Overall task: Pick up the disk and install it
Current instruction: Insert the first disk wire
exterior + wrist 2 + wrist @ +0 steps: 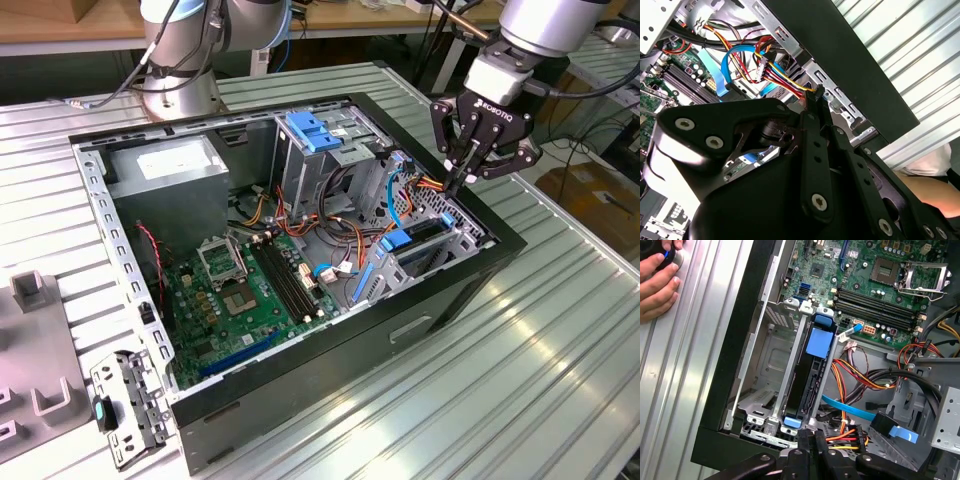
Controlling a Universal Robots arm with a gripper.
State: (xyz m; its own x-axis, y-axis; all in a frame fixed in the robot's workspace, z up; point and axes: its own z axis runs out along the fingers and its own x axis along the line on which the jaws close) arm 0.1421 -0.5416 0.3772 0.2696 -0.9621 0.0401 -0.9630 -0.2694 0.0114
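The disk [812, 380] stands on edge in the drive bay of the case [300, 372], near the hand [460, 183]. Hand fingers are closed on a cable connector, close to the cable bundle [774, 74]. The disk is likely rigid, fairly heavy and shock-sensitive; grip it by the blue side rails [819, 342].

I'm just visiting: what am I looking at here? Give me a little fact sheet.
Setting: open computer case on a ribbed metal table
Disk: on edge in a bay at the case's corner, blue rails either side
Gripper: closed on a cable connector, tips close above that bay, near coloured cables
Also: a person's hand on the table
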